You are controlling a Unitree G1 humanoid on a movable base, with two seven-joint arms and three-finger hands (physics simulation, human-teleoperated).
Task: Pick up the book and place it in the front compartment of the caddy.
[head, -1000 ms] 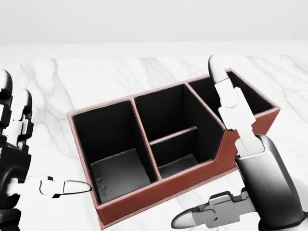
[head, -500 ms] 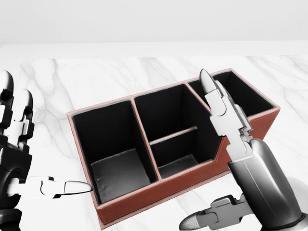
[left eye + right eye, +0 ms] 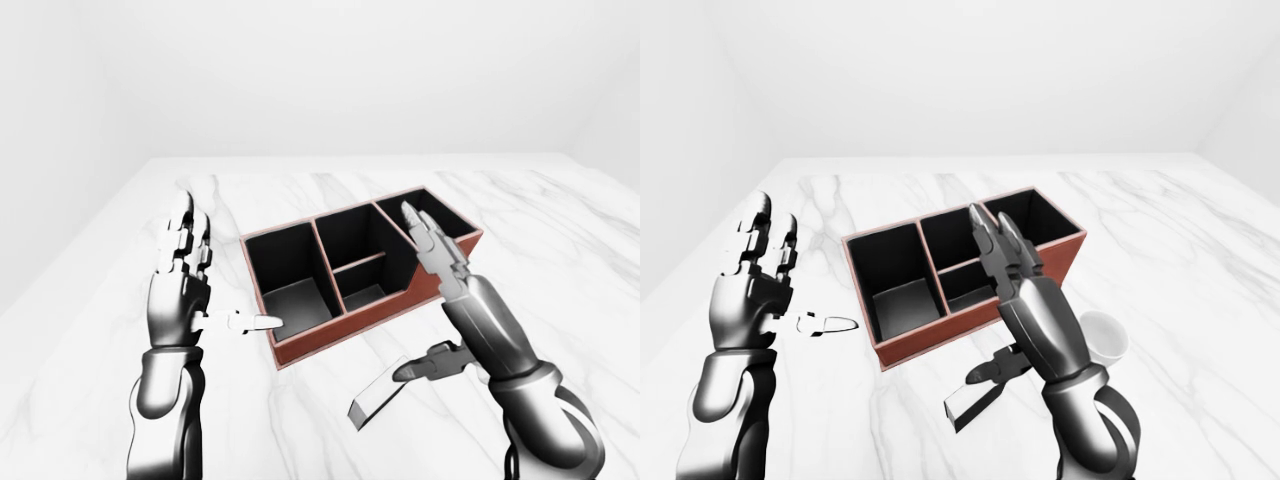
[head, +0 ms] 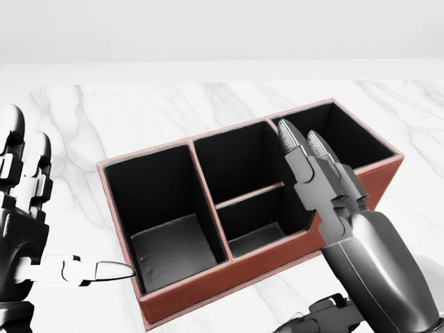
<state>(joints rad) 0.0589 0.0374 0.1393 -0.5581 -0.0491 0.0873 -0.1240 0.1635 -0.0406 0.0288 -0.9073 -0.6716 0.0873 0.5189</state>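
The caddy (image 3: 300, 345) is red-brown with black compartments and stands on the white marble table (image 3: 560, 250). The book (image 3: 378, 397) is a thin grey slab lying on the table just below the caddy in the left-eye view; it also shows in the right-eye view (image 3: 973, 400). My right hand (image 3: 432, 300) is open above the book, with its fingers (image 4: 300, 154) pointing up over the caddy's right part and its thumb (image 3: 425, 366) near the book's top end. My left hand (image 3: 205, 290) is open to the left of the caddy, thumb (image 4: 104, 270) pointing at its left wall.
A white cup (image 3: 1108, 335) stands on the table to the right of my right arm in the right-eye view. The table's left edge (image 3: 90, 260) runs along the left side, and a pale wall stands behind the table.
In the head view my right hand has swung left and lower over the caddy, its fingertips now apart, and its thumb has sunk toward the bottom edge. The left hand has barely shifted.
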